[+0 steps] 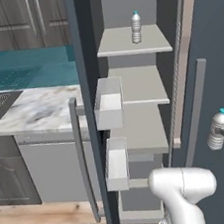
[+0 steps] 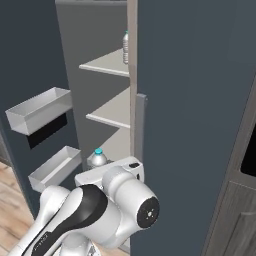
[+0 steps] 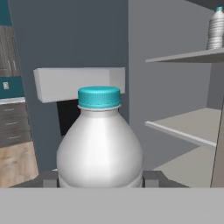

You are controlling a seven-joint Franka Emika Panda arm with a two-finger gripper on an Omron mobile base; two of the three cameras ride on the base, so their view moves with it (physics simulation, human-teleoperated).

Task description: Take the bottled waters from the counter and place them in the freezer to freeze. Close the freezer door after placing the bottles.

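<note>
Kitchen walls in teal and grey woodgrain cabinets stand behind the marble desk (image 1: 44,110), which carries no bottle in the left base view. Beside it the freezer (image 1: 141,130) stands open, its pale shelves exposed, and the freezer door (image 1: 87,87) is swung out edge-on toward the base, its white bins (image 1: 108,104) facing the shelves and its bar handle (image 1: 81,158) on the outer side.

One bottled water (image 1: 136,27) stands upright on an upper shelf (image 1: 125,45), so that half of the placing looks done. The second bottled water (image 3: 99,144) is carried in the jaws: the hand view shows the two dark finger tips pressed against its sides low down, its light blue cap upward. In the left base view this bottle (image 1: 218,129) hangs in front of the adjoining dark panel, just outside the opening and to its right.

Judged from this, the step in hand is carrying the second bottle to the freezer. Next the hand must swing left past the edge of the opening, reach over a bare shelf, lower the bottle until its base rests flat, spread the jaws and draw back; the door can only be closed after that.

The arm rises from the base with its bulky white elbow low in front, forearm reaching up and forward, the hand held roughly level, pointing left across the opening, toward the open door's inner side.
</note>
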